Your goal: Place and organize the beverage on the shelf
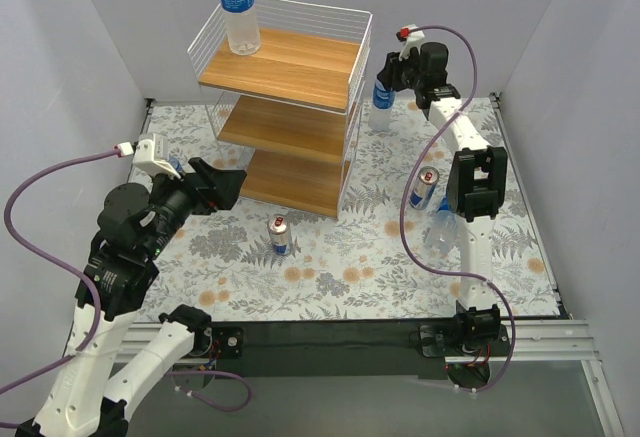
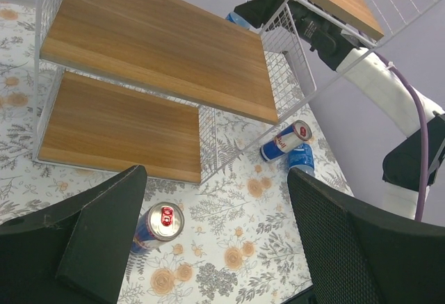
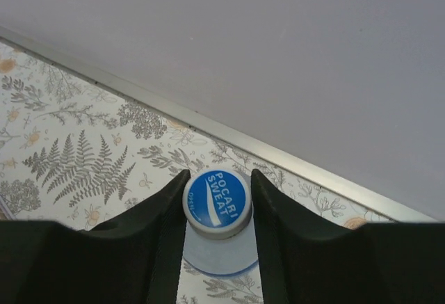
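Observation:
The shelf (image 1: 285,67) stands at the back centre, and one bottle (image 1: 238,7) stands upright on its top board. My right gripper (image 1: 397,75) is shut on the blue cap (image 3: 217,202) of an upright bottle (image 1: 383,107) that stands on the mat right of the shelf. My left gripper (image 1: 222,185) is open and empty, hovering left of the bottom tier. An upright can (image 1: 279,235) stands in front of the shelf and shows between the left fingers (image 2: 158,225). A second can (image 1: 424,189) stands upright beside a lying bottle (image 1: 440,229).
The second can (image 2: 286,141) and lying bottle (image 2: 300,158) sit close to my right arm's forearm (image 1: 470,182). The middle and bottom boards (image 2: 153,46) carry nothing. Grey walls close in the back and both sides. A blue bit (image 1: 177,166) peeks from behind my left wrist.

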### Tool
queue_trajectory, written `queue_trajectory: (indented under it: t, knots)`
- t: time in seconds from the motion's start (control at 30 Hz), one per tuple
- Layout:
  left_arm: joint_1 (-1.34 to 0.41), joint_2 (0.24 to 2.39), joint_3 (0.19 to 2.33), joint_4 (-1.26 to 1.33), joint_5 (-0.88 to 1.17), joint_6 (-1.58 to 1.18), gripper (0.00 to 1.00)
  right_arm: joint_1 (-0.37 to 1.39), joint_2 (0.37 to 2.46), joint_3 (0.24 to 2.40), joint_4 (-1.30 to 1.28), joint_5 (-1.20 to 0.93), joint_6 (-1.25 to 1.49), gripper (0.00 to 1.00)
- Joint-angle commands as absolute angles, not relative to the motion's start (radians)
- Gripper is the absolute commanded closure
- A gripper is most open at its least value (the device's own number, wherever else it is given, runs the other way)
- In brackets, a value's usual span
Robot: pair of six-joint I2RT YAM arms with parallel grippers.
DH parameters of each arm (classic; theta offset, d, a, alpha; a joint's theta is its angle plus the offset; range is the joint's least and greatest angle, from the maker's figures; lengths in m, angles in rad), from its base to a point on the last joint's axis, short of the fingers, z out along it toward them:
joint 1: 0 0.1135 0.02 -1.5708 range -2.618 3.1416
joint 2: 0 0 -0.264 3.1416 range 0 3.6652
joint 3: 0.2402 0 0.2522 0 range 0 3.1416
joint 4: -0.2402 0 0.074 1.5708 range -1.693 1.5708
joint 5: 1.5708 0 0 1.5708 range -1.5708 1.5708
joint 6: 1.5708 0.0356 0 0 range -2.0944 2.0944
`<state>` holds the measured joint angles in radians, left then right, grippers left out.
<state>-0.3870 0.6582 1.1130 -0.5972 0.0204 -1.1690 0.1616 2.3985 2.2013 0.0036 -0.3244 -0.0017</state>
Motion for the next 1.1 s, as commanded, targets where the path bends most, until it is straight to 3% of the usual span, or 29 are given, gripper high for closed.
queue_trajectory:
  t: [0.0, 0.03, 0.13, 0.33, 0.7, 1.07]
  knots:
    - [-0.38, 0.669, 1.115, -0.583, 0.028, -1.178, 0.18, 0.163, 2.398, 2.241, 0.067, -0.337, -0.052, 0.63]
    - [-0.38, 0.67, 1.114, -0.581, 0.034, -1.178, 0.18, 0.163, 2.389, 2.237, 0.071, -0.341, -0.058, 0.79]
    - [-0.38, 0.686, 1.115, -0.572, 0.058, -1.175, 0.18, 0.164, 2.346, 2.192, 0.092, -0.353, -0.093, 0.99]
    - [-0.38, 0.747, 1.106, -0.494, 0.226, -1.128, 0.19, 0.15, 2.162, 2.066, 0.126, -0.448, -0.155, 0.99]
    - [-0.406, 0.784, 0.945, -0.158, 0.474, -0.974, 0.19, 0.137, 1.675, 1.553, 0.115, -0.649, -0.152, 0.99]
    - [-0.753, 0.891, 0.859, 0.058, 0.37, -0.737, 0.17, 0.147, 1.2, 1.267, -0.066, -0.785, -0.138, 0.99]
